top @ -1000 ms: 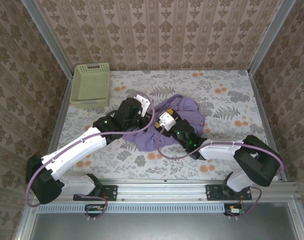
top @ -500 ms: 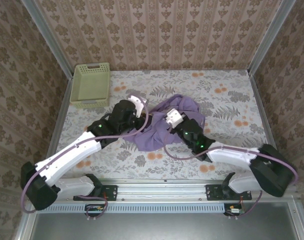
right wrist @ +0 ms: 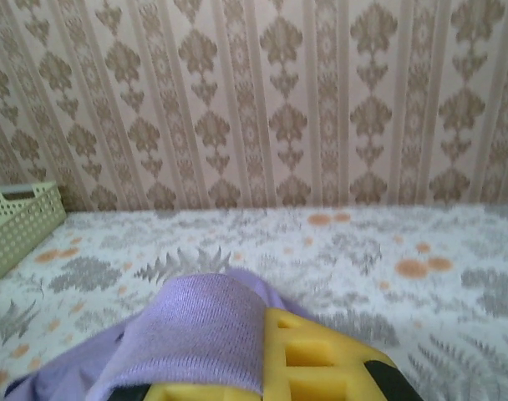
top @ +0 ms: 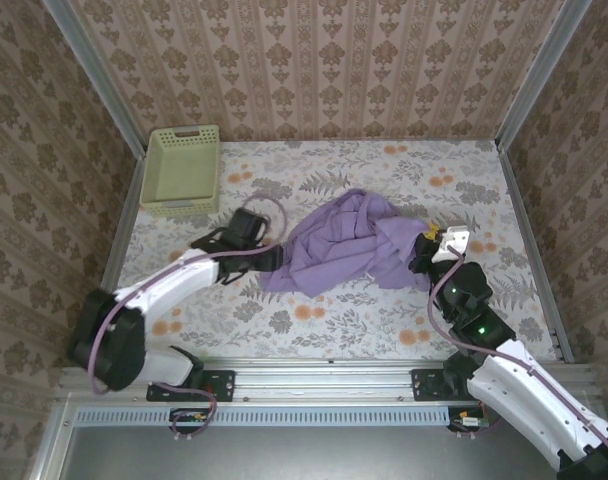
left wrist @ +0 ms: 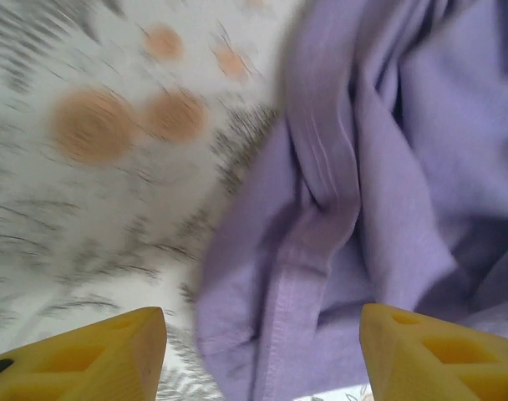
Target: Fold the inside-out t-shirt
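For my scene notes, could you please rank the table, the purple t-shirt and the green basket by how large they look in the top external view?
1. table, by far the largest
2. purple t-shirt, crumpled across the middle
3. green basket, clearly smaller than the shirt

Soft, even light falls from above on my bench [top: 314, 325]. Only faint, short shadows lie under my arms and along the t-shirt [top: 344, 250], and there is no glare. In the top view the frame rails bow a little towards the edges.

My left wrist view is smeared. The flowered bench cloth streaks on the left, the orange spots blur and the purple folds look soft. The yellow fingertips [left wrist: 87, 355] of my left pincer [left wrist: 262, 359] stay fairly crisp.

My right wrist view is bright and flat. The wallpaper is clear, and the cloth close over my right pincer [right wrist: 266, 368] is slightly soft.
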